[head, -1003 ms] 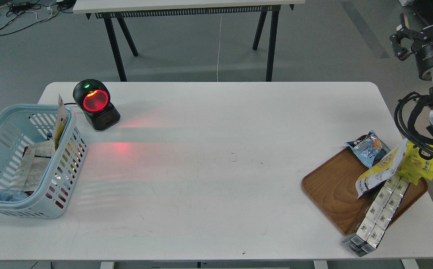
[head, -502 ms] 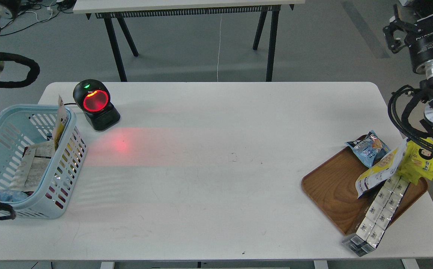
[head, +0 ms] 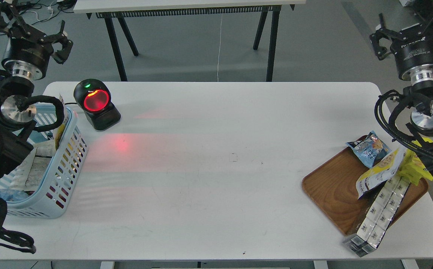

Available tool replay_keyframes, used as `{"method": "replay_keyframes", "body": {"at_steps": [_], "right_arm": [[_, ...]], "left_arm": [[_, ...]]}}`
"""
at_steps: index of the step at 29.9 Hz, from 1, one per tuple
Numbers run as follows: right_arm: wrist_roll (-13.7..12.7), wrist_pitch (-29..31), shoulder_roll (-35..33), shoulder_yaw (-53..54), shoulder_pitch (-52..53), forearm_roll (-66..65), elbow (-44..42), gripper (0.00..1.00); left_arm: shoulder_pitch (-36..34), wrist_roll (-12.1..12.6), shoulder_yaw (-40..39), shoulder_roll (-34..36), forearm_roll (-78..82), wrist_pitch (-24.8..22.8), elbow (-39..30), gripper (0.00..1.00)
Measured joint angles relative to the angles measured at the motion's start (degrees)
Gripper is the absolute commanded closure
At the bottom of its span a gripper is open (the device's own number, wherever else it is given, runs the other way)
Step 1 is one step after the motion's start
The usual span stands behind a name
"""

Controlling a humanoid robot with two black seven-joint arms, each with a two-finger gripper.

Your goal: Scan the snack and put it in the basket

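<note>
Now both arms moved further into view, left gripper (head: pixel 29 26) and right gripper (head: pixel 403 31) fingers spread, empty, snack (head: pixel 379 170) unmoved on wooden tray (head: pixel 332 190), basket (head: pixel 65 164) partly covered by left arm.

We can make out white lettering on the black collar of the right gripper (head: pixel 403 31), at two o'clock, but it is too small to read. Black print on the snack (head: pixel 379 170) at four o'clock is likewise illegible.

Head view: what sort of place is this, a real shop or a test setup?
Probably a lab mock-up of a checkout. A barcode scanner glowing red stands on a plain white table, with a basket at one end and a wooden tray of snacks at the other; loose cables lie on the bare floor behind.
</note>
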Motion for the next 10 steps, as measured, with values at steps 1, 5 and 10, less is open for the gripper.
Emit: {"method": "replay_keyframes", "body": {"at_steps": [1, 5, 10], "right_arm": [[0.0, 0.0, 0.0, 0.0, 0.1, 0.0, -0.1, 0.01], [-0.2, 0.0, -0.2, 0.0, 0.3, 0.0, -0.1, 0.01], [-0.2, 0.0, -0.5, -0.1, 0.6, 0.0, -0.2, 0.01]], "left_arm": [[0.4, 0.1, -0.6, -0.3, 0.0, 0.0, 0.0, 0.0], [1.2, 0.1, -1.5, -0.6, 0.0, 0.0, -0.2, 0.0], [1.3, 0.1, -1.6, -0.4, 0.0, 0.0, -0.4, 0.0]]}}
